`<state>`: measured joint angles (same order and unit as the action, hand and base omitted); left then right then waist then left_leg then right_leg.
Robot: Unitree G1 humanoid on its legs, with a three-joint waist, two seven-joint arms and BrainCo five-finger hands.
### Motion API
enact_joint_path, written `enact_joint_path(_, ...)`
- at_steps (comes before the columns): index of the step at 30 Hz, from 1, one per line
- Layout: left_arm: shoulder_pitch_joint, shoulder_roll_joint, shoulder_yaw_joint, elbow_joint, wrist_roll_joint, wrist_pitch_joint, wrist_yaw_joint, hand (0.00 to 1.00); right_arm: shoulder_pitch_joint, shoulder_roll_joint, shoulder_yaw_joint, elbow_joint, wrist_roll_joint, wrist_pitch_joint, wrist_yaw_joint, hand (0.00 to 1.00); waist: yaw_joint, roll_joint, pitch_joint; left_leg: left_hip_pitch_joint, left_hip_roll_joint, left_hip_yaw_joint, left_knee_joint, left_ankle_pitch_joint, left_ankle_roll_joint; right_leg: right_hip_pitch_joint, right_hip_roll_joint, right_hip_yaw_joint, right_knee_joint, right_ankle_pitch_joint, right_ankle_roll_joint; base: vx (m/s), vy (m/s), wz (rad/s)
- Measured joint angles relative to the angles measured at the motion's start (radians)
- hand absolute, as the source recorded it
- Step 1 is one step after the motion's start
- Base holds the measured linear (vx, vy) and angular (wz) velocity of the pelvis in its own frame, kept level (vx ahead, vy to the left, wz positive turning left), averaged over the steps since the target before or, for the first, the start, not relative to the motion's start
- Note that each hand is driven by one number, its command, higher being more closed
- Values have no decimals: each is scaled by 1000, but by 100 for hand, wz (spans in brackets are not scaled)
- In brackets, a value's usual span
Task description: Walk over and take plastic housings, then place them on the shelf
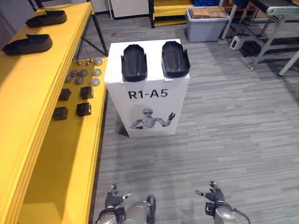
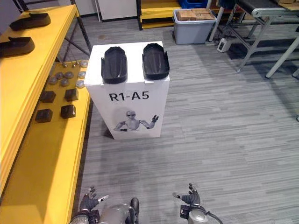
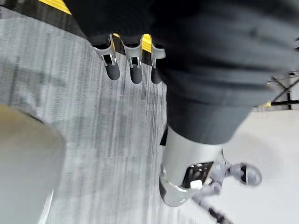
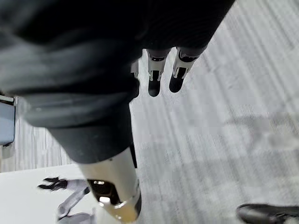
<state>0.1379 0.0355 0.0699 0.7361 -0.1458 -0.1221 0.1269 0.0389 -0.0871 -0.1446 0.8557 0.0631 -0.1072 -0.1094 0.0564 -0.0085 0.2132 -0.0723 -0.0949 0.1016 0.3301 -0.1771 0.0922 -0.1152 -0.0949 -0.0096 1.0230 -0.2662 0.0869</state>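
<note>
**Two housings (image 1: 134,62) are laid on the box (image 1: 147,100); nothing is held**

Both black housings are seen on the flat top of the white box, side by side and near each other but not touching. The box is placed on the grey floor (image 1: 224,121), just beside the yellow shelf (image 1: 32,112) on the robot's left.

On the upper board of the shelf two further housings (image 1: 29,44) are laid, one behind the other and well apart from the box. On the lower board grey discs (image 1: 84,73) and small black blocks (image 1: 84,109) are set in rows. A grey bin (image 1: 205,28) is seen on the floor far behind the box.

The left hand (image 1: 113,198) and the right hand (image 1: 214,193) are held low, near the robot and well apart from the box. The fingers (image 3: 112,70) of the left hand are kept apart and relaxed, and nothing is grasped by them. The same is seen for the fingers (image 4: 154,84) of the right hand, with bare floor behind them.
</note>
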Motion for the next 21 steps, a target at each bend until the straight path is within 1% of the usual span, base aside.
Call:
enact_joint_path(1, 1, 1, 0, 0, -3, -1, 0, 0, 1, -1, 12, -1, 0, 0, 1, 0, -3, 1, -2, 32, 1, -8, -16, -9, 0, -26, -7, -16, -2, -2, -2, 505, 49, 26)
enact_joint_path(2, -7, 6, 0, 2, -9, -2, 0, 0, -2, 0, 35, -1, 0, 0, 4, 0, -10, 1, -2, 97, 7, -25, -61, -12, -1, -75, -14, -51, -58, -6, -9, 501, 8, 31)
enact_joint_path(3, -14, 8, 1, 4, -10, -2, 0, 0, -3, 5, 41, -2, 0, 0, 8, 0, -18, 5, -2, 140, 21, -43, -101, -12, -1, -117, -8, -81, -167, -13, -20, 495, -12, 34)
enact_joint_path(4, -18, 9, 2, 5, -11, -2, 0, 0, -4, 7, 41, -2, 0, -1, 8, 0, -19, 7, -1, 155, 29, -53, -112, -13, -3, -137, 0, -87, -233, -13, -20, 484, -60, 46)
enact_joint_path(5, -29, 9, 2, 7, -17, -3, 0, 0, -6, 6, 43, 0, 0, -1, 9, 0, -27, 9, 0, 175, 49, -84, -124, -23, -17, -164, 24, -77, -401, -3, -21, 379, -79, 60)
enact_joint_path(6, -35, 11, 1, 10, -18, -4, 0, 0, -3, 6, 42, 5, 0, 0, 9, 0, -37, 8, -1, 186, 64, -111, -125, -38, -24, -167, 38, -65, -540, 19, -18, 583, -183, 98)
enact_joint_path(7, -39, 17, 0, 29, -17, -5, 0, 0, 4, 6, 38, 23, 1, 0, 8, 0, -45, -3, -7, 206, 78, -151, -129, -61, -58, -149, 48, -36, -724, 171, -14, 507, -196, 83)
enact_joint_path(8, -39, 18, 0, 33, -17, -5, 0, 0, 8, 5, 34, 25, 1, 0, 8, 0, -47, -3, -8, 211, 81, -159, -129, -64, -62, -140, 50, -34, -743, 212, -12, 636, -281, 78)
enact_joint_path(9, -41, 8, 0, 47, -16, -4, 0, 0, 19, -2, 25, 29, 1, 2, 7, 0, -46, 9, -16, 226, 109, -185, -122, -84, -91, -114, 76, -39, -771, 291, -71, 538, -271, 35)
enact_joint_path(10, -36, 5, 3, 59, -15, -5, 0, 0, 13, -5, 25, 34, 1, 4, 7, 0, -39, 21, -24, 209, 131, -192, -86, -88, -101, -102, 91, -59, -769, 275, -94, 527, -275, 38)
enact_joint_path(11, -36, 1, 5, 67, -15, -2, 1, 0, 6, -2, 25, 29, 1, 4, 6, 0, -41, 24, -25, 179, 136, -188, -18, -84, -107, -88, 95, -74, -771, 258, -107, 398, -218, 28)
enact_joint_path(12, -45, -5, 11, 66, -12, -2, 1, 0, 10, 0, 24, 17, 2, 4, 6, 0, -47, 25, -24, 147, 140, -182, 61, -81, -112, -71, 95, -88, -778, 247, -110, 432, -268, 55)
enact_joint_path(13, -49, -29, 28, 62, -7, -2, 2, 0, 30, 2, 29, -7, 6, 4, 6, 0, -48, 36, -16, 46, 171, -132, 338, -33, -167, 17, 107, -115, -825, 229, -126, 480, -270, 46)
enact_joint_path(14, -46, -40, 31, 56, -7, -2, 3, 0, 42, 8, 30, -24, 6, 4, 4, 0, -35, 41, -14, -13, 207, -86, 498, 17, -162, 70, 119, -116, -850, 219, -140, 456, -234, 27)
enact_joint_path(15, -41, -42, 31, 51, -7, -3, 2, 0, 46, 13, 29, -26, 7, 4, 4, 0, -26, 44, -17, -33, 226, -58, 547, -6, -168, 103, 124, -112, -865, 217, -144, 362, -103, -15)
enact_joint_path(16, -32, -51, 30, 49, -8, -3, 2, 0, 48, 18, 27, -28, 12, 4, 2, 0, -15, 40, -24, -63, 242, -21, 531, -57, -171, 141, 124, -105, -888, 214, -148, 251, -50, -23)
enact_joint_path(17, -32, -59, 29, 46, -8, -3, 1, 0, 45, 17, 25, -32, 17, 2, 1, 0, -13, 36, -24, -84, 241, -8, 461, -77, -171, 159, 119, -96, -908, 214, -148, 345, 1, -37)
enact_joint_path(18, -29, -62, 24, 40, -8, -3, 1, 0, 31, 18, 16, -33, 28, 2, 0, 0, -10, 40, -23, -91, 235, -3, 325, -80, -174, 180, 109, -77, -924, 214, -147, 247, 39, -34)
enact_joint_path(19, -28, -63, 21, 39, -8, -4, 1, 0, 30, 20, 3, -37, 30, 2, -1, 0, -11, 40, -24, -95, 233, -5, 255, -76, -177, 184, 106, -71, -928, 211, -142, 303, 93, -38)
enact_joint_path(20, -27, -67, 21, 39, -8, -4, 1, 0, 35, 22, -21, -42, 43, 2, -4, 0, -15, 50, -30, -98, 231, -23, 110, -50, -173, 186, 103, -59, -927, 201, -126, 177, 98, -32)
enact_joint_path(21, -23, -77, 21, 41, -8, -4, 1, 0, 48, 15, -45, -40, 50, 2, -9, 0, -16, 78, -44, -91, 238, -52, -17, 69, -173, 189, 117, -52, -925, 185, -105, 211, 162, -29)
